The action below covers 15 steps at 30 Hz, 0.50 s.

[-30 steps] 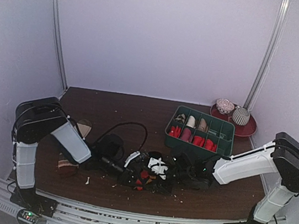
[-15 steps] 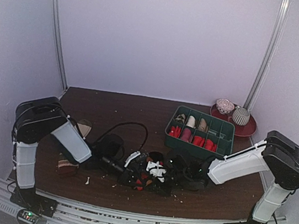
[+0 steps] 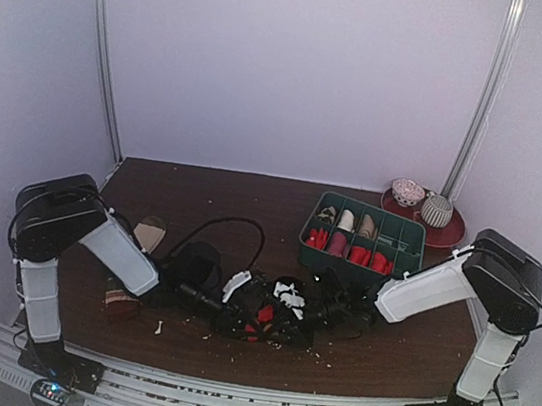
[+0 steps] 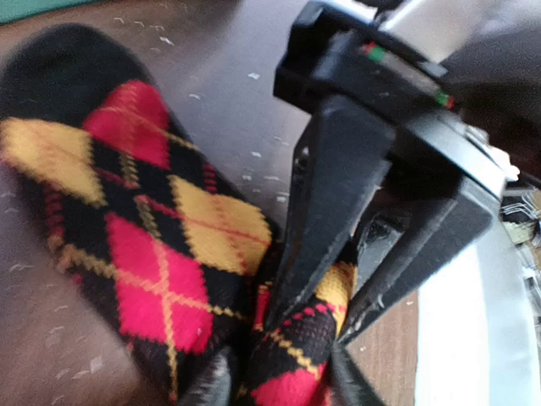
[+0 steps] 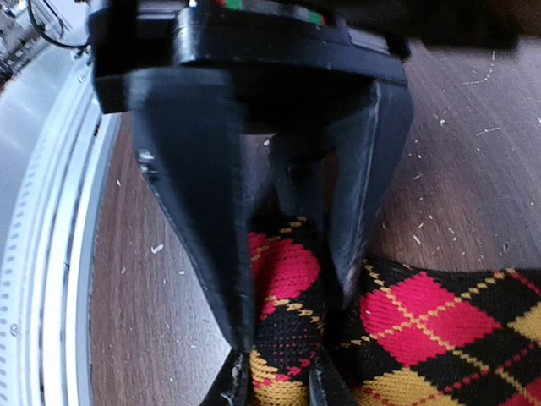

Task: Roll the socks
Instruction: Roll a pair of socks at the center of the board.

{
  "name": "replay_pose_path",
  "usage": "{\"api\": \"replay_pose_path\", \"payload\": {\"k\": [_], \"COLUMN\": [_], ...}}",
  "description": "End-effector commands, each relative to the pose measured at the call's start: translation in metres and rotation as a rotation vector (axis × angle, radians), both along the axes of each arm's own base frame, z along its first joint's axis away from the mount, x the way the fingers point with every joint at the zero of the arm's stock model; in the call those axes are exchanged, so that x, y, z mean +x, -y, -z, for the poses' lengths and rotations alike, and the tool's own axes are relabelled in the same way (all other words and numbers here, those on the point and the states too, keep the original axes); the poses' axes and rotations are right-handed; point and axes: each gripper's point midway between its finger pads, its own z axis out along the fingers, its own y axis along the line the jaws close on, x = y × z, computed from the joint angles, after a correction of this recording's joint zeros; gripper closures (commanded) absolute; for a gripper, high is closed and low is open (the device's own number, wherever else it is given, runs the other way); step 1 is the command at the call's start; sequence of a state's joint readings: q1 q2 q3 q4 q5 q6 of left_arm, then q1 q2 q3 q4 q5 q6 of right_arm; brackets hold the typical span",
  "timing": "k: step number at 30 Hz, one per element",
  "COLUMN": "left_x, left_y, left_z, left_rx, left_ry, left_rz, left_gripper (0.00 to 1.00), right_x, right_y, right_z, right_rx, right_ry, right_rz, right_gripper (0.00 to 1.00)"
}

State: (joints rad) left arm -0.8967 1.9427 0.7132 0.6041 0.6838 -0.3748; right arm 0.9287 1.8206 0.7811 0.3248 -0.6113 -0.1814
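The argyle sock [image 4: 144,228] lies on the desk [image 3: 202,193] in the middle of its near half, most of it spread flat toward the back. One end is gathered into a raised fold where the two arms meet. The right gripper [image 5: 279,385] comes in from the right and its jaws stand narrow, pinched on that fold. The left gripper [image 4: 281,385] straddles the same bunch from the left with its jaws partway apart. Fabric sits between its fingers, but the views do not show whether they press on it or merely bracket it. The step in hand looks like starting the roll, with the grip passing from one side to the other. For this to go well, the right gripper should have all the layers of the fold before the left lets go completely, or the soft knit will spring flat again. The left gripper would then do best to back out straight along the desk, not upward, so it does not drag the fold with it. The turn should be tight and square to the length of the sock, so the roll does not cone or wander. The two sets of fingers are very close, so slow, small moves are wise. A second sock cannot be made out under the arms. A green tray [image 3: 412,245] stands on the far right, well apart.
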Motion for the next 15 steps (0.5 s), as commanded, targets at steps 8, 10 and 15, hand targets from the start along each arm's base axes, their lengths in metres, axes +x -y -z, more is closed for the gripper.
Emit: {"api": "replay_pose_path", "payload": {"k": [8, 10, 15], "left_x": [0.013, 0.001, -0.02], "left_y": [-0.029, -0.03, -0.018], "left_z": [-0.072, -0.074, -0.05], "left_rx": [-0.165, -0.204, -0.172], "left_ry": [0.519, 0.518, 0.508], "left_rz": [-0.058, -0.041, 0.006], "left_gripper": [0.45, 0.42, 0.4], "right_x": [-0.048, -0.051, -0.052], "right_y": [0.051, 0.054, 0.055], "right_z": [0.065, 0.065, 0.069], "right_rx": [-0.225, -0.23, -0.273], "right_ry": [-0.565, -0.612, -0.732], "right_rz": [0.0, -0.009, -0.022], "right_gripper": [0.9, 0.9, 0.89]}}
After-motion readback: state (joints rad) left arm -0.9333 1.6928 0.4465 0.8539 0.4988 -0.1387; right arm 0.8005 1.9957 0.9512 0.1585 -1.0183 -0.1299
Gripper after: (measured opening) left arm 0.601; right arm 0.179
